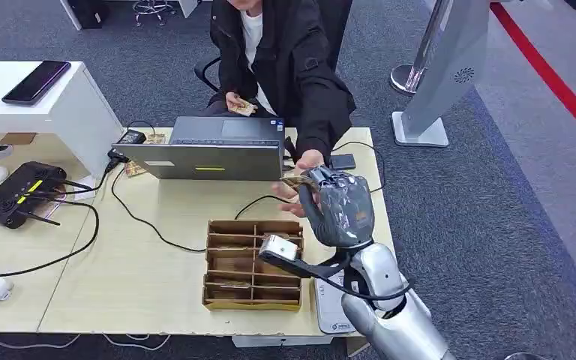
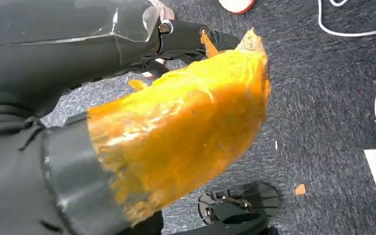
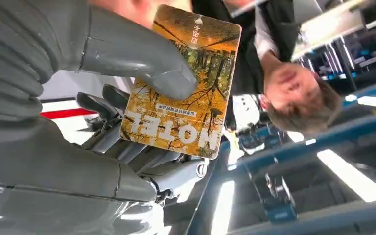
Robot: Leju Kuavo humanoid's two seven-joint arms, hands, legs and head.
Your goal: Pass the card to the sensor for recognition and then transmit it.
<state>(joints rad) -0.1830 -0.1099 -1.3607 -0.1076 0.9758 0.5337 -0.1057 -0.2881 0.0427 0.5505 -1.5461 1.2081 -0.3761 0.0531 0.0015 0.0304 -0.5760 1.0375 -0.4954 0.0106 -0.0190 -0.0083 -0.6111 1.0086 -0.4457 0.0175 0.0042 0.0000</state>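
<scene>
My right hand [image 1: 337,206] is raised above the table's right side and pinches an orange hotel card [image 1: 298,182]. In the right wrist view the thumb [image 3: 142,58] presses the card [image 3: 186,83] against the fingers behind it. A seated person's hand [image 1: 305,160] reaches from across the table and touches the card's far edge. A white card sensor [image 1: 335,309] lies on the table's near right edge, below my forearm. My left hand [image 2: 176,127], its thumb wrapped in orange tape, hangs over dark carpet and holds nothing.
A cardboard divider box [image 1: 253,262] sits just left of my right arm. A grey laptop [image 1: 210,150] stands behind it, with cables running across the wooden table [image 1: 157,277]. A black router [image 1: 19,193] is at far left. The person's other hand holds more cards [image 1: 241,107].
</scene>
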